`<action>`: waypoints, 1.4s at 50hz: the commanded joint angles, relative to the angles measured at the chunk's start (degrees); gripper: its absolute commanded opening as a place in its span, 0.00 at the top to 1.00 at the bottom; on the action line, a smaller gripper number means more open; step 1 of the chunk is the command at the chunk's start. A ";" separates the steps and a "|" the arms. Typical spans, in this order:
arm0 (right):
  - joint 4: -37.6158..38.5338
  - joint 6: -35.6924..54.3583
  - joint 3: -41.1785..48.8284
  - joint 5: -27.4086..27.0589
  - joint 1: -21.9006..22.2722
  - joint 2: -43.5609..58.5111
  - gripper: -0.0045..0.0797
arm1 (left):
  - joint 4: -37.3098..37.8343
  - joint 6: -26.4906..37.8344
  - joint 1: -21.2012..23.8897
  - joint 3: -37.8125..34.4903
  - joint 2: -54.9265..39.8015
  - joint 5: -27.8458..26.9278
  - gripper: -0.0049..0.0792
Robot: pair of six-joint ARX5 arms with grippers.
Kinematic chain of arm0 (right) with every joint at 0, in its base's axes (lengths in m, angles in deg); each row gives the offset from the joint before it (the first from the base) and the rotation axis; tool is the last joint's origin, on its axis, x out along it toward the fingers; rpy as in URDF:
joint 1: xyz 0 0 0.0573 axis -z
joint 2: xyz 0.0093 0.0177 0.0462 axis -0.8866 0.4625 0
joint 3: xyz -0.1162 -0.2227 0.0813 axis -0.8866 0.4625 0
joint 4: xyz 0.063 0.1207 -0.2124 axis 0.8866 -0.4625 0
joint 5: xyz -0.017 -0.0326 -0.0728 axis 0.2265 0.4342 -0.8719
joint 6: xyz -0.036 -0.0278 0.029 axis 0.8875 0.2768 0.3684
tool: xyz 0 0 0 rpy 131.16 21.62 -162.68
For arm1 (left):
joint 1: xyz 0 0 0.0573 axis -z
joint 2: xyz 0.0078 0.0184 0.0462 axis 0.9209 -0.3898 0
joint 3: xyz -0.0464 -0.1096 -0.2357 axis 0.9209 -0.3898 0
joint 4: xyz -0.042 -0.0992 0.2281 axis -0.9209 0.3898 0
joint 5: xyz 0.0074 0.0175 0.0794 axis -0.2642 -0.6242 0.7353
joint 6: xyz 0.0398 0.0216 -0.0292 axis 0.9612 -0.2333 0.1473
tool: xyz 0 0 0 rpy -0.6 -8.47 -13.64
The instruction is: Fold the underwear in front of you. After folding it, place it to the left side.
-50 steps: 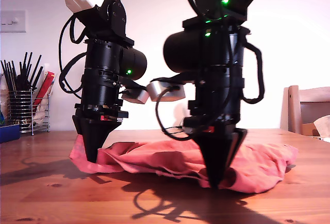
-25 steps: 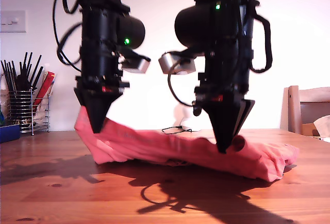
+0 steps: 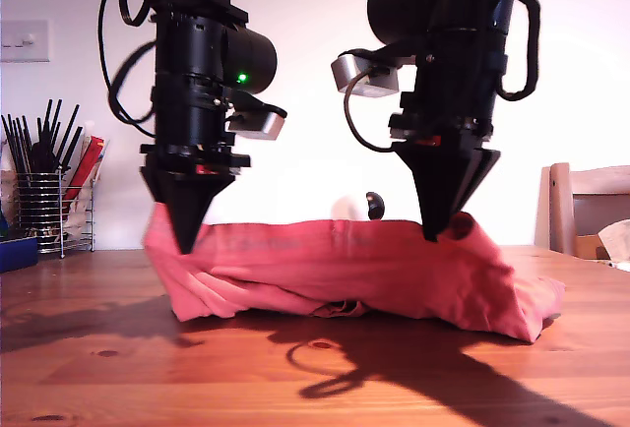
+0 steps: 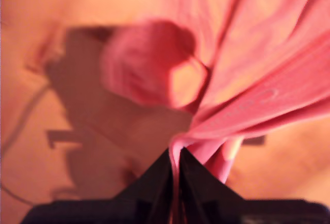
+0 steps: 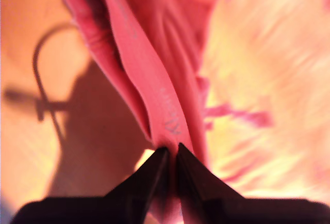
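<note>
The coral-red underwear (image 3: pixel 345 270) is lifted by its upper edge, stretched between two arms, while its lower part rests on the wooden table (image 3: pixel 295 378). One black gripper (image 3: pixel 185 245) pinches the end at the exterior view's left. The other gripper (image 3: pixel 430 235) pinches the cloth nearer the exterior view's right, with a small loop beside it. My first gripper (image 4: pixel 175 154) is shut on a bunched fold of the underwear (image 4: pixel 258 95). My second gripper (image 5: pixel 169 149) is shut on a stitched hem band of the underwear (image 5: pixel 144 79). The wrist views do not settle which arm is which.
A wire holder of black utensils (image 3: pixel 39 206) and a blue box (image 3: pixel 15 252) stand at the exterior view's left, by the wall. A wooden chair (image 3: pixel 591 211) stands at the exterior view's right. The arms cast shadows on the table in front of the cloth.
Both arms have risen with the cloth in their jaws. The arm at the exterior view's right moved up and rightwards, so the edge now hangs stretched between them.
</note>
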 commanded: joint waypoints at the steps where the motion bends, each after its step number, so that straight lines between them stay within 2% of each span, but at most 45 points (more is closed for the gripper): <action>1: 2.86 0.35 0.33 -2.03 0.85 0.09 0.96 | -2.80 -0.33 -0.52 -0.13 -0.57 0.46 0.97; 13: 14.38 3.08 0.33 -8.11 2.58 0.09 0.96 | -11.96 -0.15 -0.74 -0.13 -0.57 2.40 0.97; 25: 29.09 6.64 0.33 -15.34 4.70 0.09 0.96 | -23.61 -0.17 -1.66 -0.13 -0.57 9.01 0.97; 35: 40.17 6.56 0.33 -19.61 6.12 0.11 0.96 | -33.90 0.52 -2.25 -0.11 -0.13 17.00 0.97; 51: 54.69 5.51 0.33 -27.82 6.05 0.09 0.96 | -46.31 4.94 -2.38 -0.11 4.50 21.59 0.97; 55: 54.99 4.39 0.33 -28.00 6.05 0.09 0.96 | -47.19 6.21 -2.38 -0.11 5.81 21.79 0.97; 60: 51.78 3.28 0.35 -27.67 6.16 0.09 0.96 | -45.42 6.84 -2.64 -0.11 6.47 21.77 0.97; 64: 47.17 1.81 0.35 -24.81 6.16 0.09 0.96 | -40.57 6.69 -2.89 -0.11 6.47 18.78 0.97; 70: 38.93 -2.34 0.37 -18.19 6.56 0.09 0.96 | -31.91 1.42 -3.87 -0.72 6.29 12.79 0.97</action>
